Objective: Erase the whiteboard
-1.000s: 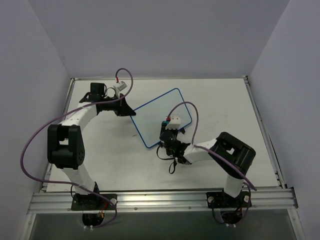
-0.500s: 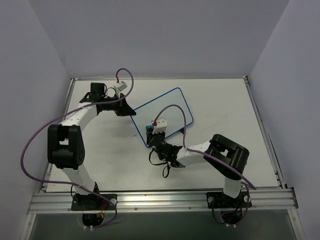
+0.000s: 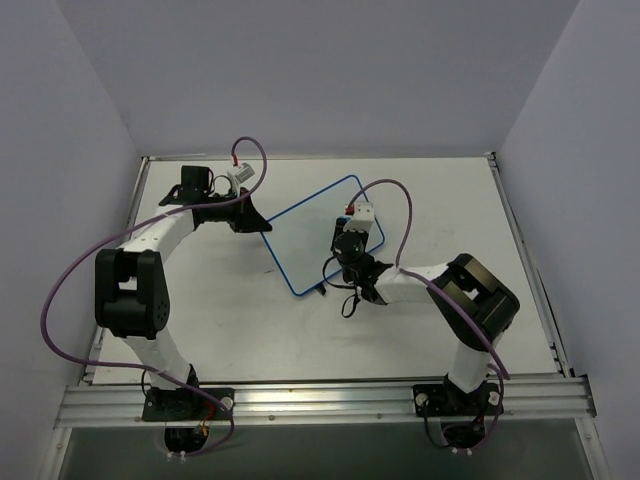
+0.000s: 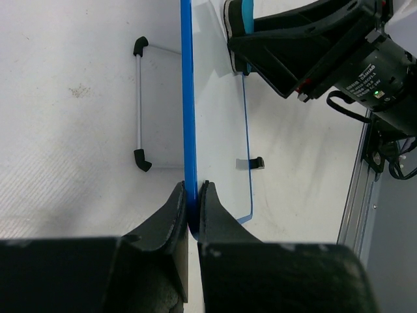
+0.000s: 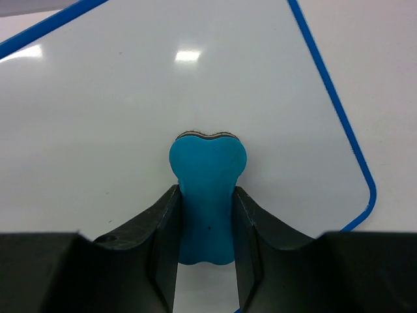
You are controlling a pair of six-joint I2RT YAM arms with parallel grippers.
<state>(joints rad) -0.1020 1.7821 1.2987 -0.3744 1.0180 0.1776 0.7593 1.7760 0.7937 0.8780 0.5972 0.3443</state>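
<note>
Centre of table (image 3: 230, 310): whiteboard (image 3: 312, 232) braced by left gripper (image 4: 189, 195) pinched shut on its blue frame edge, so right gripper (image 5: 206, 199), clamped on blue eraser (image 5: 207, 166), can press and wipe its face.

White table (image 3: 450, 200) with an aluminium rail (image 3: 320, 400) at its near edge, between plain lavender walls (image 3: 320, 80).

Reaching forward with left arm (image 3: 165, 232), left claw (image 4: 193, 199) pinched tight on whiteboard (image 4: 188, 98) edge; bending right arm (image 3: 425, 280) inward at the elbow, right claw (image 5: 205, 195) clamped around blue eraser (image 5: 207, 163).
</note>
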